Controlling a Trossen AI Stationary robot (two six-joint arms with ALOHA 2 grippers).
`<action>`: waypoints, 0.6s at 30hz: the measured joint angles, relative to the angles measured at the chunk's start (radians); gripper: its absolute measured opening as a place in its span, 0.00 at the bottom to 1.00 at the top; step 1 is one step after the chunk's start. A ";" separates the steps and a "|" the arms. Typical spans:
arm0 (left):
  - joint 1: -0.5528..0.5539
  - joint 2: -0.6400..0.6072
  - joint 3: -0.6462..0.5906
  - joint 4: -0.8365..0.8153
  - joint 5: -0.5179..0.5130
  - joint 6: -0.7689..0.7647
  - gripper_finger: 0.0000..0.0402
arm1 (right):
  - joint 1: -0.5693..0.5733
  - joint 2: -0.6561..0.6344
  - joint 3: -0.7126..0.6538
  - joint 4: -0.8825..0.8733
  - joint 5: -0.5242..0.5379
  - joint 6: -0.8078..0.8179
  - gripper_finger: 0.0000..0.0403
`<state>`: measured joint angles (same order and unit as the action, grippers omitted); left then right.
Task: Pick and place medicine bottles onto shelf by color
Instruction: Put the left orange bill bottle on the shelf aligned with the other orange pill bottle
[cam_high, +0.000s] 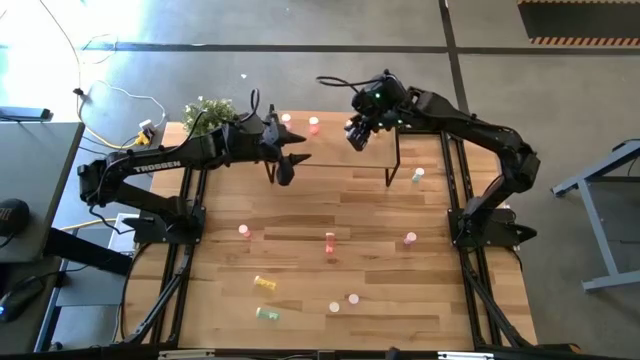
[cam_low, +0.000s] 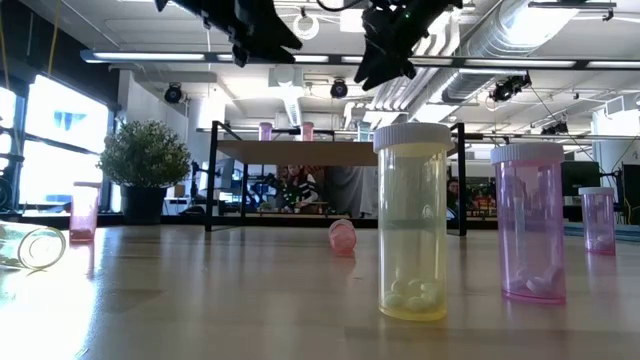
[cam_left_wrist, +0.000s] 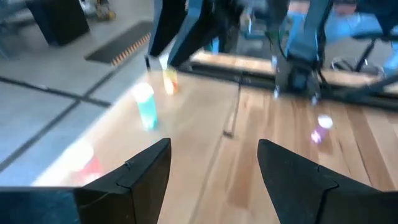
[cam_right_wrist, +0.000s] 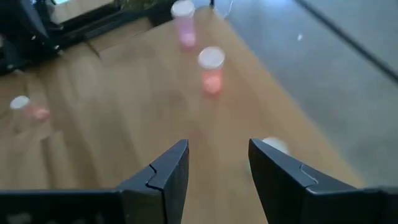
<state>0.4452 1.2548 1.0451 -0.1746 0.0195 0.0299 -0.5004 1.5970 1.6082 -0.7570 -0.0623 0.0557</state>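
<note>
The shelf (cam_high: 340, 165) stands at the table's far edge. A pink bottle (cam_high: 286, 118) and a red bottle (cam_high: 314, 124) stand upright near its far left corner, and both show in the right wrist view as pink bottle (cam_right_wrist: 185, 28) and red bottle (cam_right_wrist: 211, 71). A green bottle (cam_left_wrist: 146, 106) and an orange-yellow one (cam_left_wrist: 169, 81) stand farther along toward my right gripper. My right gripper (cam_high: 357, 138) hangs open above the shelf's far middle, nothing between its fingers (cam_right_wrist: 219, 144). My left gripper (cam_high: 298, 160) hovers open over the shelf's left part, also holding nothing (cam_left_wrist: 214, 146).
Loose bottles dot the tabletop: green (cam_high: 417, 175) by the shelf's right leg, pink (cam_high: 243, 231), red (cam_high: 330, 243), pink (cam_high: 410, 239), yellow (cam_high: 264, 283), green (cam_high: 266, 313). A potted plant (cam_high: 210, 112) stands at the far left corner.
</note>
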 joint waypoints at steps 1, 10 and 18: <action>-0.005 -0.005 0.000 -0.027 0.006 0.000 0.57 | 0.012 0.000 0.002 -0.016 0.000 0.021 0.39; -0.093 -0.066 0.000 -0.281 0.014 0.000 0.57 | 0.177 -0.002 -0.039 -0.106 0.055 0.208 0.39; -0.238 -0.140 -0.053 -0.482 0.014 -0.045 0.57 | 0.339 -0.003 -0.039 -0.142 0.229 0.354 0.39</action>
<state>0.2067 1.1144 0.9917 -0.6565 0.0334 -0.0149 -0.1619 1.5940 1.5691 -0.8988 0.1662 0.4095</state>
